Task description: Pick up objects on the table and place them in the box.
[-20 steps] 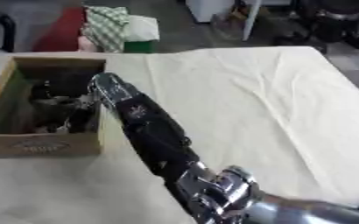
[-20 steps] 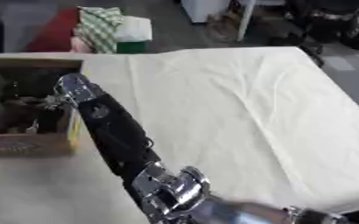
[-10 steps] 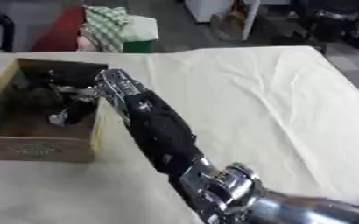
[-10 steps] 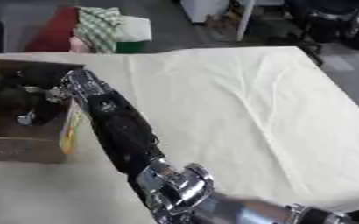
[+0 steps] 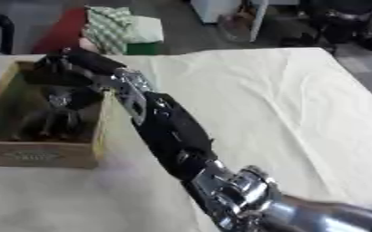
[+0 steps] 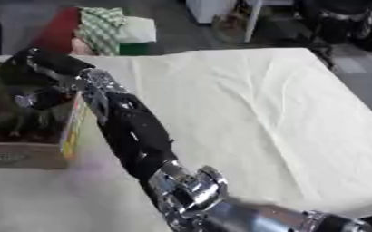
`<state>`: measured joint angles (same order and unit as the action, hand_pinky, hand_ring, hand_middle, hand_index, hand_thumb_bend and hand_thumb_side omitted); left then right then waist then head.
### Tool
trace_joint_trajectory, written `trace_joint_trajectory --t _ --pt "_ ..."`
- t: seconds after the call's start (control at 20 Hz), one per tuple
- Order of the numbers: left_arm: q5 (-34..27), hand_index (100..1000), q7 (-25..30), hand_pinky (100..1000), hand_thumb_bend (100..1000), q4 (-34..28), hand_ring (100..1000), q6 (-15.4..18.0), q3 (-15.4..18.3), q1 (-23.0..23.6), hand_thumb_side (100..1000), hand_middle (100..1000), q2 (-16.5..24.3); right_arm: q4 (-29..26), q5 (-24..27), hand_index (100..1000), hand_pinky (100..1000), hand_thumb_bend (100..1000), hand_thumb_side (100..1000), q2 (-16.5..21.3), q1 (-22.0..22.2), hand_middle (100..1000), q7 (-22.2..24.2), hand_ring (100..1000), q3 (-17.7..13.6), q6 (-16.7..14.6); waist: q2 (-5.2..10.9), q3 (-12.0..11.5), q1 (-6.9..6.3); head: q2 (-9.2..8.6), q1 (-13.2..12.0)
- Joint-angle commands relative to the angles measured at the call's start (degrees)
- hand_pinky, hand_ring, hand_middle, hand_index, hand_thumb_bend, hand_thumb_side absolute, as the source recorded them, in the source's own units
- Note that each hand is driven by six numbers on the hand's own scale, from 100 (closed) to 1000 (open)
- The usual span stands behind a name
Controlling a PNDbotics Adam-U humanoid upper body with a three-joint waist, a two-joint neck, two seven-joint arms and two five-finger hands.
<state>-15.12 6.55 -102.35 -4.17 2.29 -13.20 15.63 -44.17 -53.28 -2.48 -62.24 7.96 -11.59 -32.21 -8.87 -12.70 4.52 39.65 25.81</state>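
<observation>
Fingers (image 5: 58,120) of your right hand (image 5: 66,97) reach roughly level over the box (image 5: 42,155), dark against dark contents; whether they are spread or curled on something you cannot tell, the picture smears there.

Near to far:

- Your right arm (image 5: 169,131) enters from the lower right corner, silver joint nearest the camera, then a black forearm running up and left across the bench (image 5: 300,118).
- Silver wrist section sits just over the box's right wall.
- Your hand is past the wall, over the box interior, reaching toward its middle.
- Box: wooden, open top, at the left edge of the bench, front wall toward you with a faint oval mark on it. In the right eye view a yellow strip shows along its right wall.
- Inside the box: dark objects (image 5: 50,129), low on the floor of the box beneath your hand. Shapes do not separate from the fingers.
- Bench is covered in a cream cloth, creased, running right and far from the box. No loose objects show on the cloth.
- Beyond the far edge: a green-and-white checked cloth (image 5: 110,27) heaped on something red (image 5: 62,29), on the floor side of the bench.

Your left hand does not show in either view.
</observation>
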Motion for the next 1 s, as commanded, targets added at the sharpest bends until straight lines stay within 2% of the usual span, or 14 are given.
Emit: trace_joint_trajectory --t 0.05,0.3,0.5,0.75,0.85,1.0 --pt "-0.06 558 -0.35 646 100 -0.91 665 0.11 0.64 -0.38 857 575 1.02 -0.75 15.12 767 727 100 579 3.83 -0.60 597 1.68 579 1.64 2.37 0.72 0.27 -0.57 -0.72 -0.53" --pt "0.01 558 -0.66 646 100 -0.97 665 0.26 0.93 0.02 857 575 1.29 -2.96 37.42 763 720 100 599 9.72 1.55 595 10.91 573 4.28 5.02 0.82 1.10 -0.52 -0.86 -1.30" --pt "0.12 558 -0.85 648 100 -0.97 666 0.35 1.18 0.37 857 574 1.49 -4.83 48.97 754 708 100 647 14.72 4.77 587 16.57 562 4.56 7.71 0.92 1.87 -0.46 -1.10 -1.96" --pt "0.32 558 -1.18 648 100 -0.98 666 0.42 1.44 0.70 857 574 1.72 -7.75 57.96 744 702 100 680 19.04 8.99 579 18.90 555 3.83 11.99 1.06 2.50 -0.20 -1.04 -2.67" --pt "0.35 558 -1.21 648 100 -1.00 666 0.43 1.45 0.74 857 573 1.76 -8.57 59.51 736 699 100 707 19.56 9.62 573 19.36 550 3.77 13.02 1.07 2.57 -0.18 -1.06 -2.78" --pt "0.49 558 -1.36 648 100 -0.94 667 0.49 1.63 1.05 858 573 2.04 -10.40 62.17 732 700 100 737 21.49 13.61 575 19.14 552 2.55 14.83 1.15 3.07 -0.14 -1.25 -3.31"
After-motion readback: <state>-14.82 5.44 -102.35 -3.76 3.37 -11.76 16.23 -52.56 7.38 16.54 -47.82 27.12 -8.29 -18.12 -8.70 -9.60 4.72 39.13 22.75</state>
